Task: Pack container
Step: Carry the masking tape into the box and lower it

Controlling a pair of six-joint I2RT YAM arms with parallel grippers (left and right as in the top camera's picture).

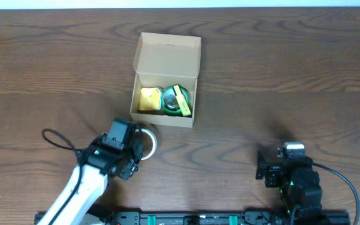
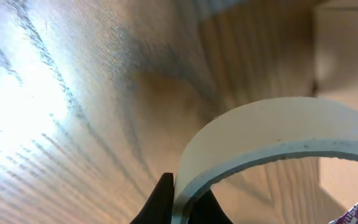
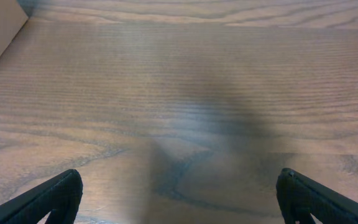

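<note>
My left pincer (image 2: 184, 202) clamps the tape roll (image 2: 272, 134) by its rim, just beside the container (image 1: 167, 56), for lifting in; my right pincer (image 3: 179, 193) hangs released.

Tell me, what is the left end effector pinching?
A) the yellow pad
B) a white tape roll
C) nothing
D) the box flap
B: in the left wrist view, the left end effector is clamped on the wall of the white tape roll, which sits outside the container.
</note>
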